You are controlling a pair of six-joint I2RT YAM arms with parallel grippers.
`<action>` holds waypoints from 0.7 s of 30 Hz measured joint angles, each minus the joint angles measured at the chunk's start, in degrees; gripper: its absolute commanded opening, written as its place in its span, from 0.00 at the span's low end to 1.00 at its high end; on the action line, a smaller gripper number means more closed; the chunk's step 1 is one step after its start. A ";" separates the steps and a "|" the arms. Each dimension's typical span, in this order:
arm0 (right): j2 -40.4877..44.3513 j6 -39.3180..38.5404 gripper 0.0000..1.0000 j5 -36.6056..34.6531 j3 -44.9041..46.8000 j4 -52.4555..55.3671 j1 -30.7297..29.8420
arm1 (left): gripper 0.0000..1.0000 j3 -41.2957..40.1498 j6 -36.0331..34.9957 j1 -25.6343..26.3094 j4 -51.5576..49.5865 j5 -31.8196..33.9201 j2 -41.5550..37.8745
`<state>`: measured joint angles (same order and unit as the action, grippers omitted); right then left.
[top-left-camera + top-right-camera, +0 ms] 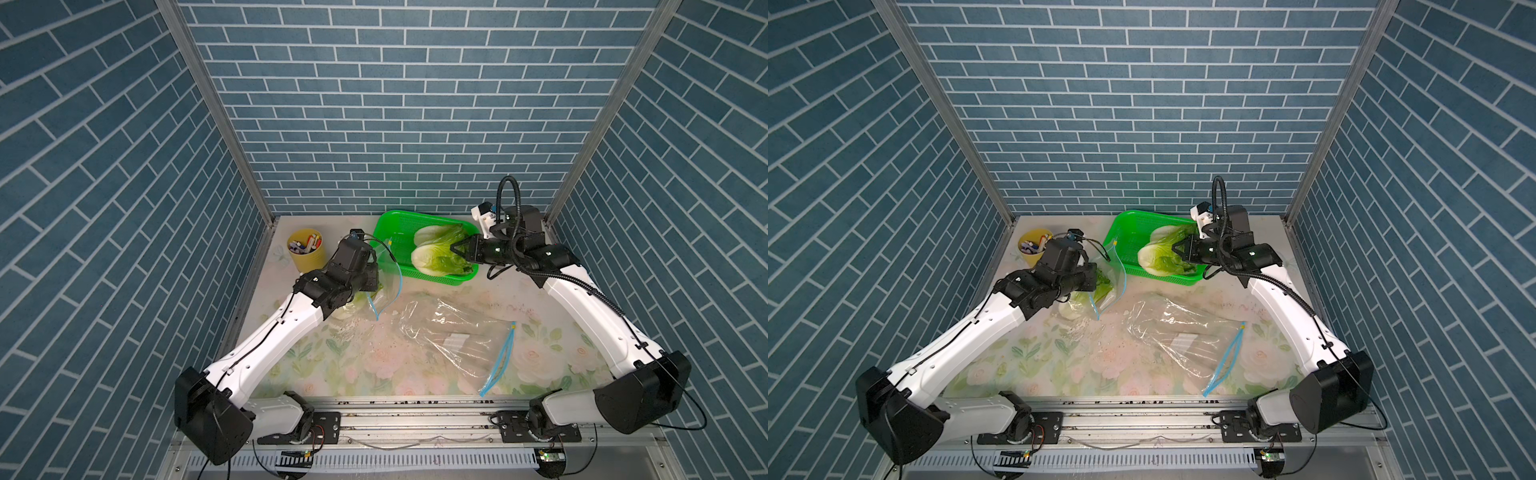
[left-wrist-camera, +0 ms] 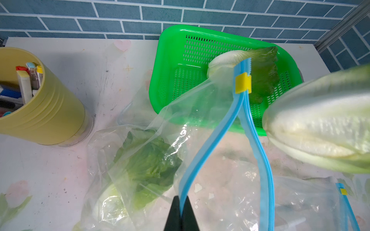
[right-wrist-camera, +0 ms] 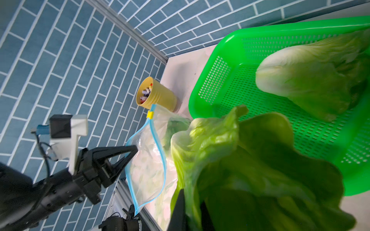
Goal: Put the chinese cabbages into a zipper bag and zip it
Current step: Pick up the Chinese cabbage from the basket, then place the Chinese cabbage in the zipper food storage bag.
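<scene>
Seeing left hand (image 2: 181,202) pinched tight on the blue zipper rim (image 2: 212,136) of a clear bag (image 2: 200,112). Mouth gaping, yellow slider (image 2: 242,83) at the rim's far end from that hand. Got one cabbage (image 2: 146,166) already inside, lying on the desk (image 2: 60,160) below the hand. Seeing right hand (image 1: 457,248) clamped on the leafy end of a second cabbage (image 1: 434,259), white base pointing away from the hand toward the open bag, over the green basket (image 1: 395,237). Third cabbage (image 1: 436,235) in the basket just beside right hand's tips, wall side. Spare bag (image 1: 457,336) flat on desk between both arms. Yellow cup (image 1: 309,262) of markers beyond left hand.
</scene>
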<state>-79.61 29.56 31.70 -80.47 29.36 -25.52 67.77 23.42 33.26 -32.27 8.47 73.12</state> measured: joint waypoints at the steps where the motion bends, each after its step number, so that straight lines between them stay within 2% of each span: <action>1: 0.02 -0.13 0.00 0.35 -0.46 0.59 -0.70 | 0.00 0.02 0.00 0.00 0.11 -0.11 0.02; 9: 0.13 -1.81 0.00 1.57 -2.75 2.95 -5.22 | 0.00 0.02 0.00 0.00 0.50 -0.66 0.35; 21: 1.53 -3.06 0.00 2.38 -6.49 4.57 -6.60 | 0.00 0.02 0.04 0.00 0.55 -0.63 0.46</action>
<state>-78.08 26.50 34.09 -86.96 33.93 -32.12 67.79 23.46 33.26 -31.73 7.84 73.58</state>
